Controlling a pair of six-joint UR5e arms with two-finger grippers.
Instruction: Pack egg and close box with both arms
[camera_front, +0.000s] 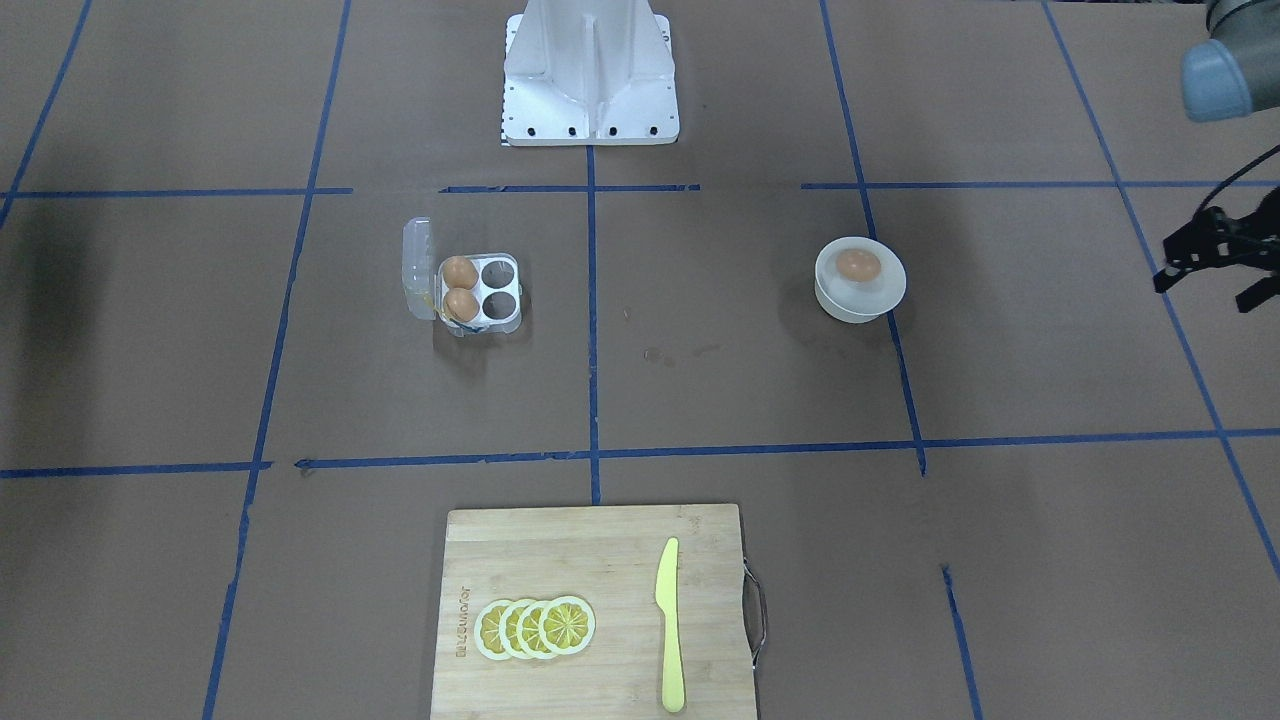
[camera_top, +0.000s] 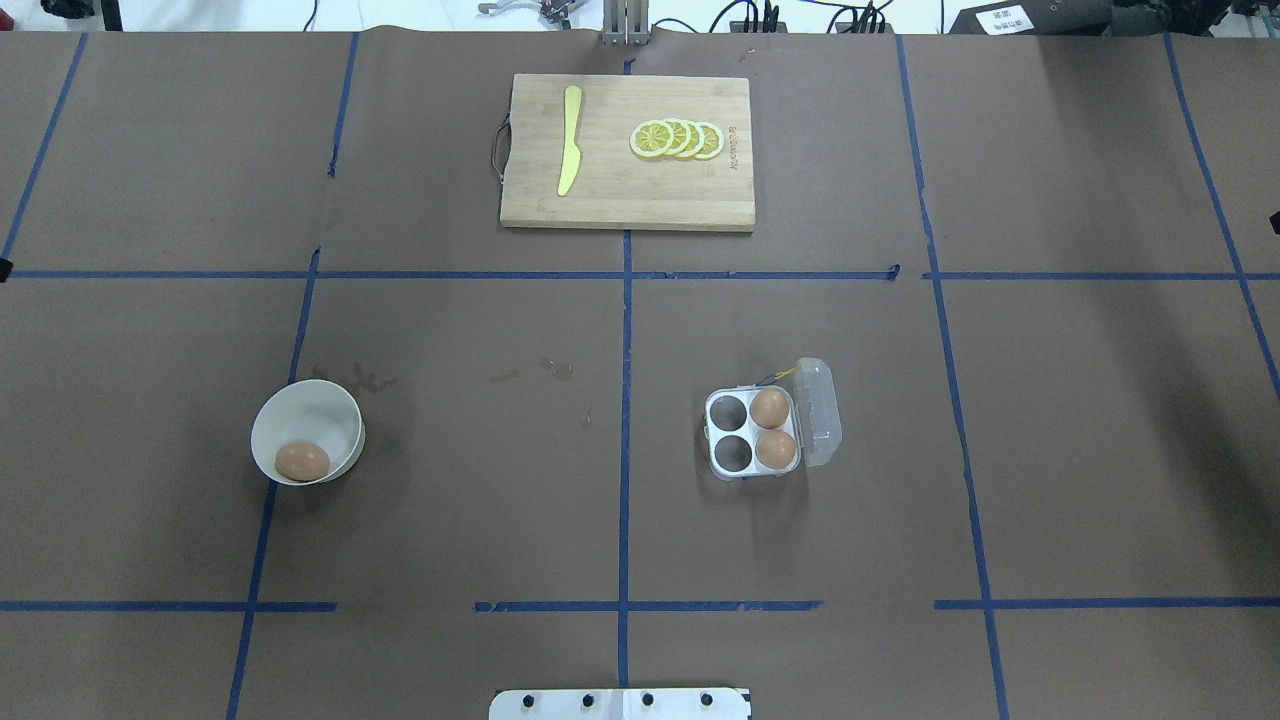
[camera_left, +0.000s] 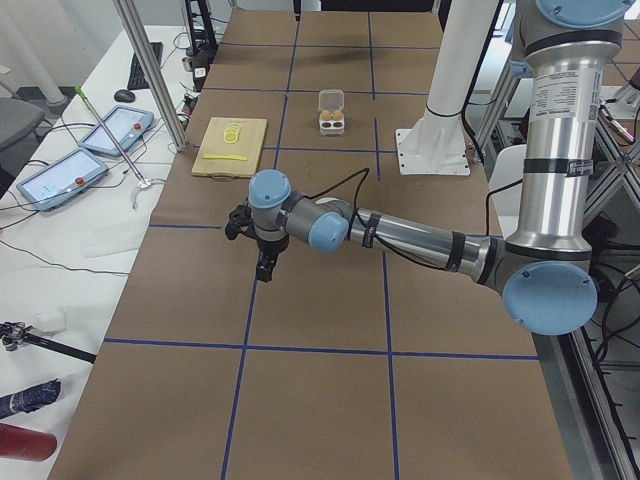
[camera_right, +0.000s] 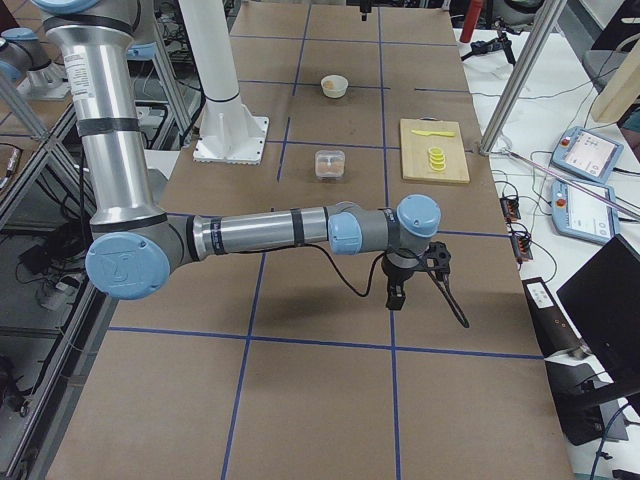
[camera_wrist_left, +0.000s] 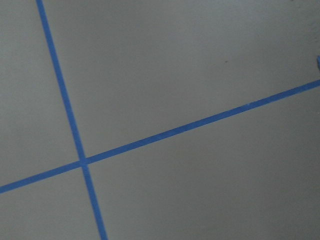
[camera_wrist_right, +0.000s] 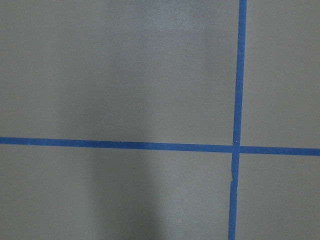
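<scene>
One brown egg (camera_front: 858, 265) lies in a round white bowl (camera_front: 862, 305) on the robot's left side; it also shows in the overhead view (camera_top: 302, 461). The clear box (camera_front: 497, 322) (camera_top: 712, 432) stands open, its lid (camera_front: 418, 270) tipped up. Two eggs (camera_front: 459, 271) (camera_front: 461, 303) fill the cups next to the lid; the other two cups are empty. My left gripper (camera_front: 1205, 290) hangs open and empty, well out beyond the bowl. My right gripper (camera_right: 395, 295) hovers over bare table, far from the box; it is open.
A wooden cutting board (camera_front: 560, 560) lies at the far middle edge with a yellow knife (camera_front: 670, 625) and several lemon slices (camera_front: 535, 627). The white robot base (camera_front: 590, 75) stands at the near middle. Blue tape lines grid the brown table. Both wrist views show only table.
</scene>
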